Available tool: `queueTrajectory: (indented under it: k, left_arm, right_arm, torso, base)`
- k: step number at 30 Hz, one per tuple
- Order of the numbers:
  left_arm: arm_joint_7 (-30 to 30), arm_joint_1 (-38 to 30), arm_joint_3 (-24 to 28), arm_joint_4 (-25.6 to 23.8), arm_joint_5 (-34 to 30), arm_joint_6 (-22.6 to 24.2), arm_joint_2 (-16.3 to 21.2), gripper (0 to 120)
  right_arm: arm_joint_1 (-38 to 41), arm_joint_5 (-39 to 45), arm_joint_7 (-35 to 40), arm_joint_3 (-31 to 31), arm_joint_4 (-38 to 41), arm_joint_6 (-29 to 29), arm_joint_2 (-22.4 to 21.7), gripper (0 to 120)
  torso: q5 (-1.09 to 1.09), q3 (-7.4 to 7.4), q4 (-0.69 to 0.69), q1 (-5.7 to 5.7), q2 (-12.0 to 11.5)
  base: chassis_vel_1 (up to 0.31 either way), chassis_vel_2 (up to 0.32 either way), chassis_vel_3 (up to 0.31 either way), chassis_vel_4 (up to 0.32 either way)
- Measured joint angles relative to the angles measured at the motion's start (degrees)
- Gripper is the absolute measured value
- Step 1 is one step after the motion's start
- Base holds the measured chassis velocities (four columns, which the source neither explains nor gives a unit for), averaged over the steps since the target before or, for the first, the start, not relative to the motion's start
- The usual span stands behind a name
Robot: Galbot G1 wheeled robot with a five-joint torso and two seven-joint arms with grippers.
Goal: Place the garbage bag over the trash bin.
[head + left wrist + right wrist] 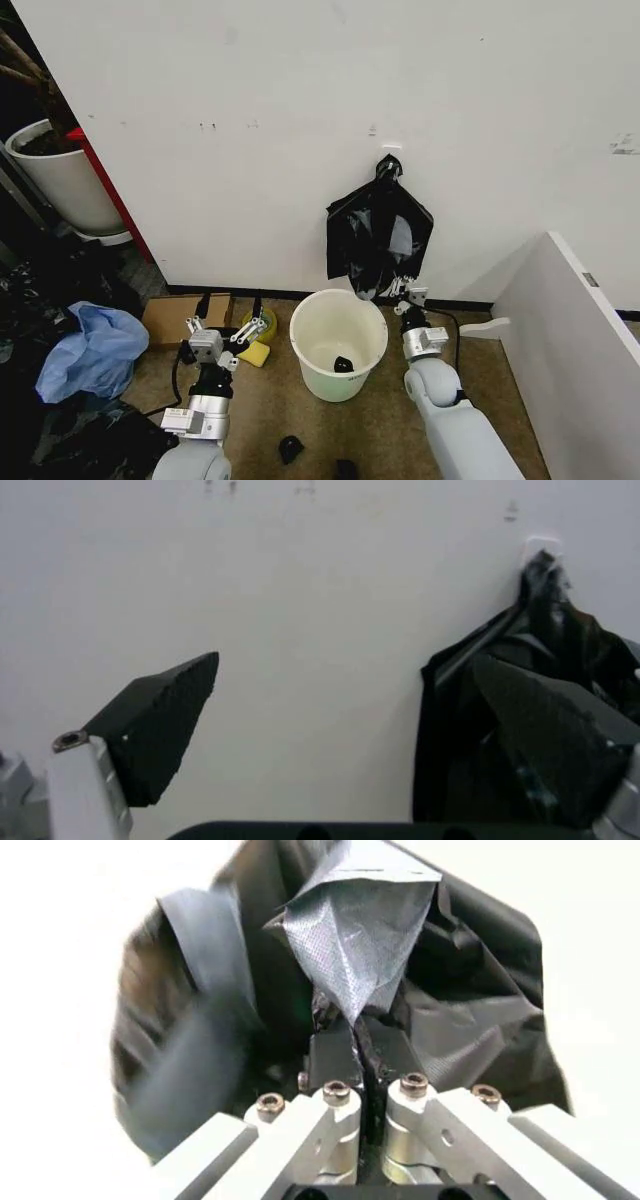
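Your right gripper (400, 291) has its fingers clamped on the bottom edge of the garbage bag (379, 235) hanging on the wall above the trash bin (338, 343). Your left gripper (222, 331) waits beside the bin, fingers apart.

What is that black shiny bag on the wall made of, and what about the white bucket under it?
The garbage bag looks like thin plastic film: it crinkles, folds, and shows glossy highlights. The right end effector is pinching its lower edge. The trash bin seems to be hard, smooth plastic, cream-white with a rolled rim and a slight sheen; that is a guess from its look.
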Motion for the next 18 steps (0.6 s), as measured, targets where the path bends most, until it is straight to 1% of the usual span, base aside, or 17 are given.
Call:
queueTrajectory:
  k: [3,4,5,9,11,12,13,15,17,18]
  left_arm:
    - [1.88,-2.12,1.13,1.59,-0.16,-0.9,2.2,100]
    - [1.88,-2.12,1.13,1.59,-0.16,-0.9,2.2,100]
    - [2.94,-3.4,1.65,2.63,-0.21,-1.6,3.14,100]
    - [7.73,-9.39,3.64,7.37,-1.0,-3.9,8.45,100]
    - [10.67,-12.99,4.41,10.35,-1.69,-4.35,12.85,100]
    - [10.67,-12.99,4.41,10.35,-1.69,-4.35,12.85,100]
    - [11.72,-14.49,4.68,11.46,-1.9,-4.41,14.84,100]
    - [13.08,-17.09,5.36,13.08,-2.04,-4.57,17.47,100]
    - [14.22,-20.95,7.44,15.1,-1.69,-4.9,19.97,100]
    - [14.49,-22.62,8.52,15.99,-1.43,-5.14,20.61,100]
  right_arm:
    - [-2.49,5.9,-1.69,-0.4,5.07,-1.51,-1.13,0]
    - [-2.49,5.9,-1.69,-0.4,5.07,-1.51,-1.13,0]
    - [-3.25,7.21,-2.29,-0.53,6.45,-1.79,-1.45,0]
    - [-4.92,9.45,-4.39,-0.74,9.44,-2.02,-1.94,0]
    - [-5.23,9.61,-5.33,-0.73,9.88,-1.87,-1.95,0]
    - [-5.23,9.61,-5.33,-0.73,9.88,-1.87,-1.95,0]
    - [-5.21,9.65,-5.66,-0.76,9.88,-1.75,-1.88,0]
    - [-4.89,9.74,-6.09,-1.1,9.64,-1.53,-1.67,0]
    - [-4.63,9.75,-6.47,-1.4,9.3,-1.36,-1.37,0]
    - [-4.62,9.75,-6.64,-1.44,9.25,-1.28,-1.26,0]
  torso:
    - [0.0,0.0,0.0,0.0,0.0]
    - [0.0,0.0,0.0,0.0,0.0]
    - [-0.01,0.0,0.01,0.0,0.0]
    - [-0.01,0.0,-0.01,-0.01,0.0]
    - [-0.02,0.0,-0.01,-0.01,0.0]
    - [-0.02,0.0,-0.01,-0.01,0.0]
    - [0.0,0.01,-0.01,0.0,0.0]
    - [-0.01,0.01,0.02,0.0,0.0]
    - [0.0,0.01,0.03,0.0,0.0]
    - [0.0,0.01,0.01,0.0,0.0]
  base:
    - [0.0,0.0,0.0,0.0]
    - [0.0,0.0,0.0,0.0]
    - [0.0,0.0,0.0,0.0]
    - [0.0,0.0,0.0,0.0]
    - [0.0,0.0,0.0,0.0]
    - [0.0,0.0,0.0,0.0]
    - [0.0,0.0,0.0,0.0]
    - [0.0,0.0,0.0,0.0]
    - [0.0,0.0,0.0,0.0]
    - [0.0,0.0,0.0,0.0]
